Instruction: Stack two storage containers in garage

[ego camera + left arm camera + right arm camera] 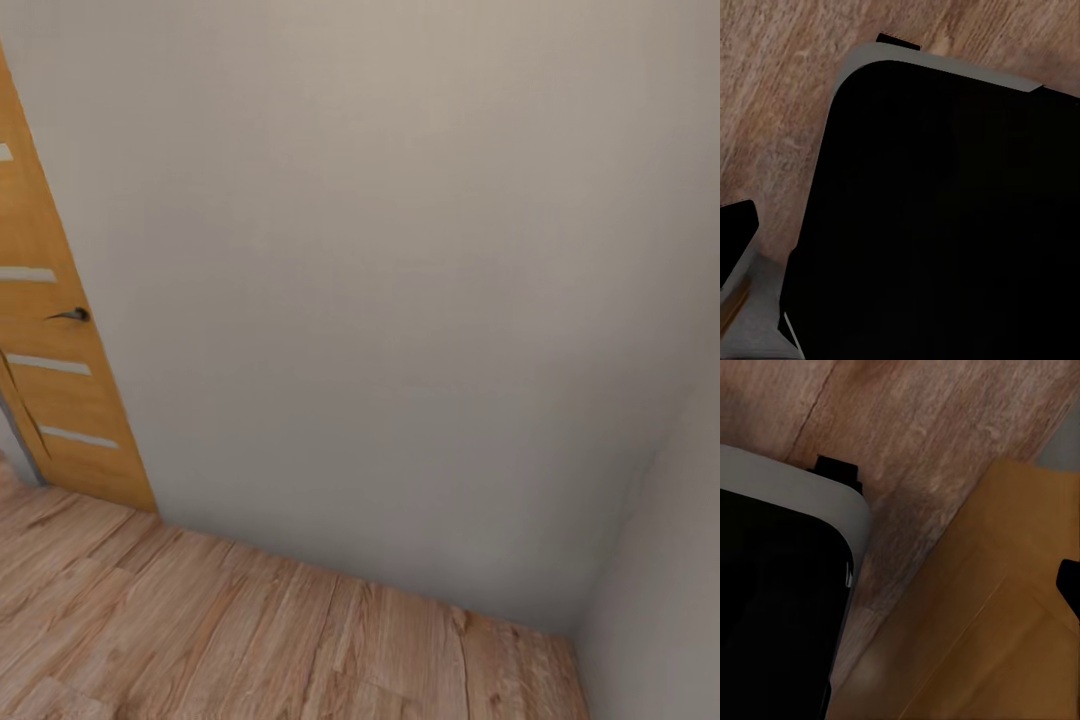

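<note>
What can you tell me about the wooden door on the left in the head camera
The door is honey-brown wood with a visible grain, crossed by four pale horizontal strips. A small dark lever handle sits at mid-height near its right edge. It stands at the picture's left edge against the pale grey wall, its foot meeting the light wood-plank floor.

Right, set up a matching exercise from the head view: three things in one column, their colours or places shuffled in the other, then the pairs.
Things:
1. door
2. wall
3. plank floor
4. door handle

Descriptions:
A. pale grey, plain
B. dark, on the door
C. honey-brown with pale horizontal strips, at the left edge
D. light wood grain, along the bottom

Pairs: 1-C, 2-A, 3-D, 4-B
</note>
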Tool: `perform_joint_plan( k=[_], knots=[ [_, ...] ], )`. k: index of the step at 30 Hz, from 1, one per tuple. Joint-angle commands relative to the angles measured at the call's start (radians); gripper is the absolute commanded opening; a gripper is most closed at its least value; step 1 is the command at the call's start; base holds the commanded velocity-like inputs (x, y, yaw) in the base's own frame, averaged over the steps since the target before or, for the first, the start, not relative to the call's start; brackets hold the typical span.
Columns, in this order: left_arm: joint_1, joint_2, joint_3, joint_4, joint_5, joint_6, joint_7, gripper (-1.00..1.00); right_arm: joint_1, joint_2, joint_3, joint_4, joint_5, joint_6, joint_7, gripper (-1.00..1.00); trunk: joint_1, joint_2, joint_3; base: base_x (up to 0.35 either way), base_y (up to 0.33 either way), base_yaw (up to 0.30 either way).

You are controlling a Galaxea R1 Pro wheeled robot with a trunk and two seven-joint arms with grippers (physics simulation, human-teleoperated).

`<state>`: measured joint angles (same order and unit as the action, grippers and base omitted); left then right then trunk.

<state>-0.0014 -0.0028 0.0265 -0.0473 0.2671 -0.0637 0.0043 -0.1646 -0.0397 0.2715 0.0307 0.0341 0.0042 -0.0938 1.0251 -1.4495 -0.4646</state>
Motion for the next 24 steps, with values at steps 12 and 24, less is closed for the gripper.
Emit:
perform_joint_plan(
  k=[12, 24],
  knots=[
    [0.000, 0.001, 0.001, 0.000, 0.003, -0.002, -0.005, 1.00, -0.001, 0.001, 0.005, 0.002, 0.005, 0.000, 0.000, 1.00, 0.000, 0.000, -0.001, 0.000, 0.000, 0.269],
    [0.000, 0.001, 0.003, 0.000, 0.003, -0.004, -0.006, 1.00, -0.001, 0.002, 0.005, 0.002, 0.005, -0.076, 0.008, 1.00, 0.000, 0.000, -0.001, 0.000, 0.000, 0.270]
  ],
)
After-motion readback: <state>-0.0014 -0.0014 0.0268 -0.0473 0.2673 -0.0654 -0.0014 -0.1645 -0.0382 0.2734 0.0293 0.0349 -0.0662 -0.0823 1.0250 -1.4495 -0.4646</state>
